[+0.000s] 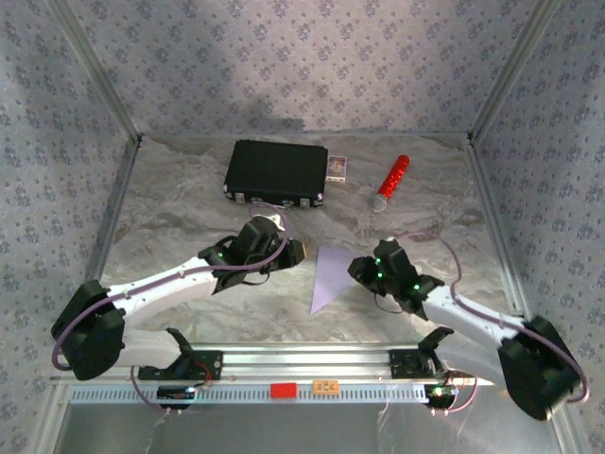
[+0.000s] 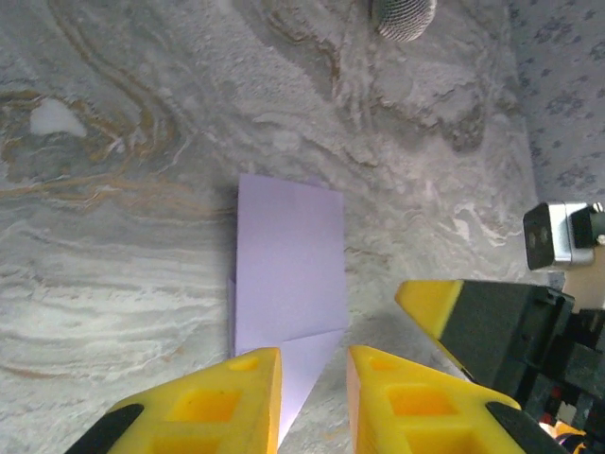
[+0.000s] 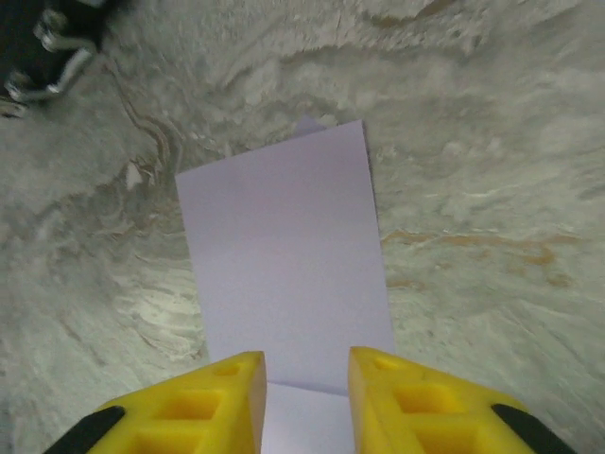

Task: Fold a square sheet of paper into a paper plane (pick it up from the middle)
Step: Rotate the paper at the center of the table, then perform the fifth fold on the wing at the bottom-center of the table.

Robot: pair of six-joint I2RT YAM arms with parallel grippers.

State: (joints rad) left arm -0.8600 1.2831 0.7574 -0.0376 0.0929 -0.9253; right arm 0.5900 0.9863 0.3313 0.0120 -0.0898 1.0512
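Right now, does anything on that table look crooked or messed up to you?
Only slightly: the folded lilac paper has layers that don't quite line up, and a small corner peeks past one edge. Nothing else stands out.

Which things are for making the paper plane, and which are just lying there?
For the job: the lilac paper, already partly folded.
Just lying about: the black case, the small card box, the red-and-silver cylinder.
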